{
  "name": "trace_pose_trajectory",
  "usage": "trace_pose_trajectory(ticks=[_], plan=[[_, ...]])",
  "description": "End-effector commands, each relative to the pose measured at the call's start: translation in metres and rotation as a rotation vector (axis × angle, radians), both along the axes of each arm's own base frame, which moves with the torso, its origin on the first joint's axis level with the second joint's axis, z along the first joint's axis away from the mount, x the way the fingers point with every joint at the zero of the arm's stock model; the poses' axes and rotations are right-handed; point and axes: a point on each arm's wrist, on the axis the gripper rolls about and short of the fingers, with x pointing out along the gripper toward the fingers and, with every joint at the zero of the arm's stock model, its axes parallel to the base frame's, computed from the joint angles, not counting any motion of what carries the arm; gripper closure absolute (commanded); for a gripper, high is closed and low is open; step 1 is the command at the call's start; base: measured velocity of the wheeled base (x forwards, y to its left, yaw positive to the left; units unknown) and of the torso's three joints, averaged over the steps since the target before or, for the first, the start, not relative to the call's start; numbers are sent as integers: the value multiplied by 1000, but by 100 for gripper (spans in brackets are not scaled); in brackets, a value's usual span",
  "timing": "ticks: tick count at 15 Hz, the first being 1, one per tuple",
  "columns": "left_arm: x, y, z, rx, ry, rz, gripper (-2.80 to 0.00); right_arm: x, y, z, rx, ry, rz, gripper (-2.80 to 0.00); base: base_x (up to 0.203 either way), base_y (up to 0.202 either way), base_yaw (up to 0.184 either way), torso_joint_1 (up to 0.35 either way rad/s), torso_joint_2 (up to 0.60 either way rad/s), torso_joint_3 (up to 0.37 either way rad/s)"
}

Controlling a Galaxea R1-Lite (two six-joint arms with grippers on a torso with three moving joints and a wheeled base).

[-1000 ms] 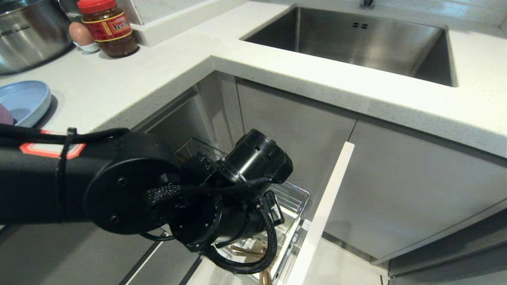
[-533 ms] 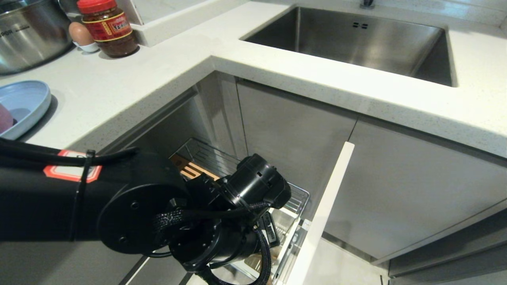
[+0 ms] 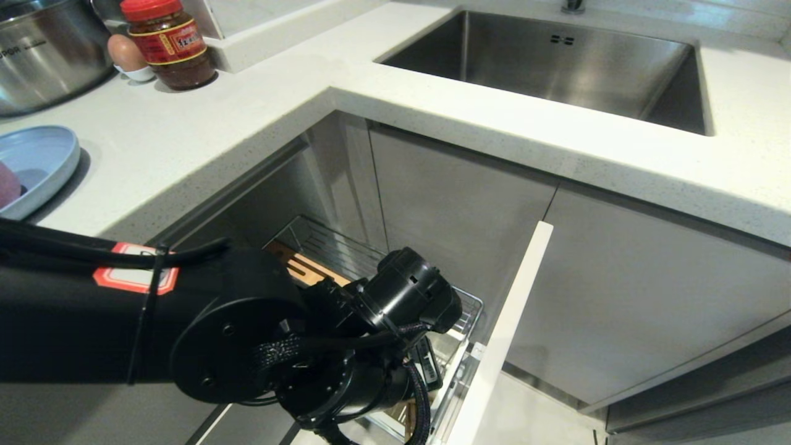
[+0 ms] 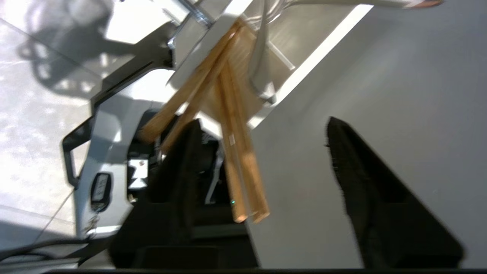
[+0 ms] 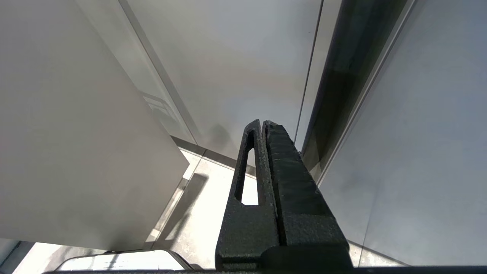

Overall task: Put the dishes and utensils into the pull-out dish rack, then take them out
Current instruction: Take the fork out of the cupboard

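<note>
Loading step: we are reaching into the chrome wire pull-out dish rack (image 3: pixel 457 309) with our left gripper (image 4: pixel 262 160), fingers standing apart around the light wooden chopsticks (image 4: pixel 232 125) leaning in its white cup. Next we likely need to withdraw upward for the round light-blue plate (image 3: pixel 34 164).

white countertop (image 3: pixel 259 105), blue plate (image 3: pixel 34 162), sauce jar (image 3: pixel 168 42), steel pot (image 3: pixel 43 52), perhaps an egg (image 3: pixel 125 53)

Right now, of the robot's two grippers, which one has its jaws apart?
The left gripper, reaching down over the pull-out rack: its jaws stand wide apart with the wooden chopsticks loose between them. The right gripper has its jaws pressed together.
</note>
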Motion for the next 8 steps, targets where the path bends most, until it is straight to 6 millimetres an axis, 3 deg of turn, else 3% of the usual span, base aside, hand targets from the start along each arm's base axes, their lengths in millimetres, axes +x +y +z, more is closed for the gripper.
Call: trace_pose_trajectory(ticks=[1,8], plan=[[3,-4,-7,5,5,5,-280,0,0,0,0,-5,0,0,0,0,0,0,0,0],[21,-14,-23,-44,18,6,-280,0,0,0,0,-5,0,0,0,0,0,0,0,0]])
